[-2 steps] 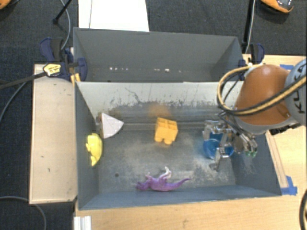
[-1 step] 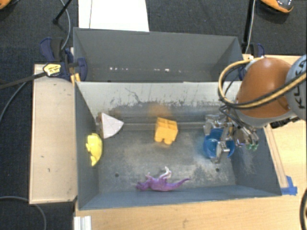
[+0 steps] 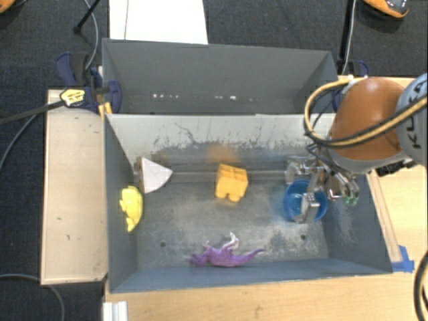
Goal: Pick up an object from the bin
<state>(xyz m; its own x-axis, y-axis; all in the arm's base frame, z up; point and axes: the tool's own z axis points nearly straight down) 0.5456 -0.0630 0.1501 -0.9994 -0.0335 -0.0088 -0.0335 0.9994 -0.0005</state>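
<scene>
Hand is low in the bin, on the view's right side, right against a blue round obj. It could be a small ball or cup-like thing, and it's partly covered by the hand's metal parts. Can't tell how far open the hand is, nor whether it has the blue obj gripped. All I can read is that the two are touching or nearly so. The orange wrist cover w/ its cables sits above.

Step in hand, by my read: getting a secure hold on the blue obj before any lift.

How to do it well:
- Centre the hand over the widest part of the blue obj, since round shapes tend to roll or squirt out sideways if caught off-centre.
- Close gently but fully, and confirm the hold before raising.
- Lift straight up w/ no sideways drag. The bin's right wall is near, so an angled pull risks a bump there.
- Nothing else lies close enough to get caught; the nearest neighbour is the block, well apart.

Count: 5 things in the bin, 1 of each.
- 1 blue round obj, at the hand.
- 1 yellow-orange block, approx mid-bin, near the back.
- 1 pale wedge, left side by the back wall.
- 1 yellow lumpy toy, just below the wedge at the left wall.
- 1 purple lizard-like figure, lying flat along the front edge.
</scene>
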